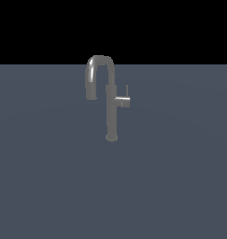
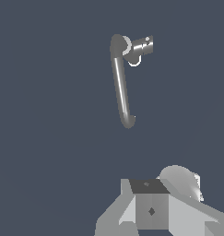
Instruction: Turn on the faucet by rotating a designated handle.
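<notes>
The faucet (image 1: 111, 112) is a slim grey tap standing upright on a small round base, and its gooseneck spout (image 1: 98, 70) hooks over toward the exterior view's left. The handle (image 1: 123, 101) is a short stub jutting from the column toward the exterior view's right, with a thin rod (image 1: 127, 91) pointing up. The wrist view looks down on the faucet (image 2: 121, 87) and the handle stub (image 2: 143, 45). Grey parts of my gripper (image 2: 150, 212) show at that picture's edge, well apart from the faucet. Its jaws are not clearly shown. No arm or gripper shows in the exterior view.
The faucet stands alone on a flat dark blue-grey surface (image 1: 49, 177) that fills the lower part of the exterior view. The background above it is black.
</notes>
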